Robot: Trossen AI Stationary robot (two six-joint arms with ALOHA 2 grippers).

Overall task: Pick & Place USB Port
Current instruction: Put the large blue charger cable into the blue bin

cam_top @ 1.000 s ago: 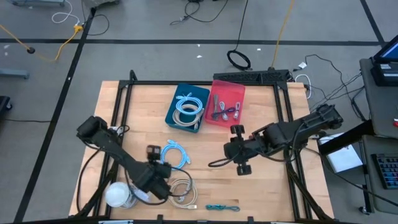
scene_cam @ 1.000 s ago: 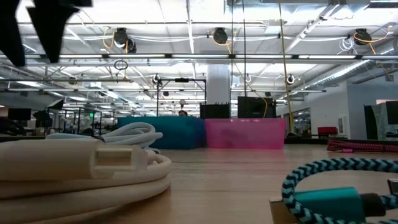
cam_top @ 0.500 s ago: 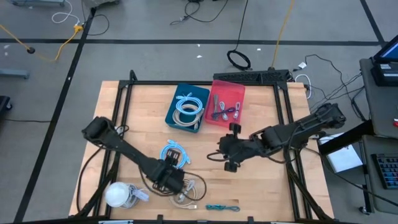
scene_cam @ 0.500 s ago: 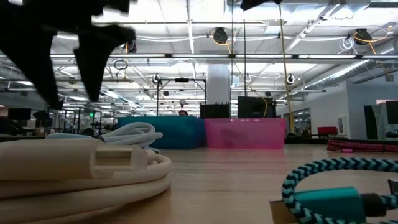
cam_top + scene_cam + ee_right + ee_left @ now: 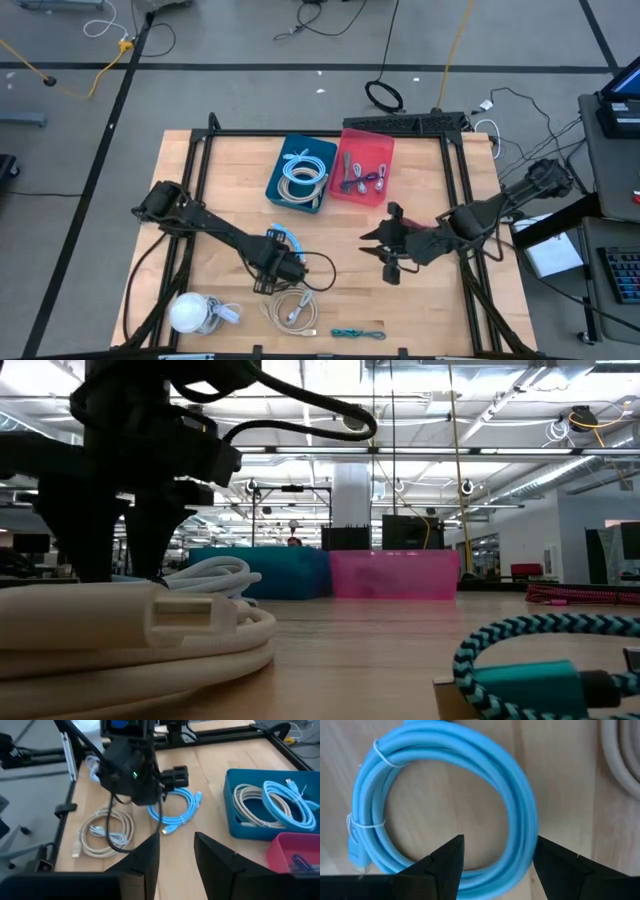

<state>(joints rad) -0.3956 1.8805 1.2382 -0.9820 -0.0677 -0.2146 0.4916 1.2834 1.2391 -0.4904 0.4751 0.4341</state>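
Coiled white cable [image 5: 130, 625] up close, dark arm [image 5: 140, 460] above it, possibly the left, teal braided cable [image 5: 540, 660] nearby.

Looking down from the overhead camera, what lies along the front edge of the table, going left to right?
White rounded lump → coiled beige cable → small teal braided cable. The left pincer hovers behind the beige coil.

Bright, even overhead light from ceiling lamps [image 5: 345, 417] (glaring in the low view); the near white cable [image 5: 130, 625] is soft, shadows faint.
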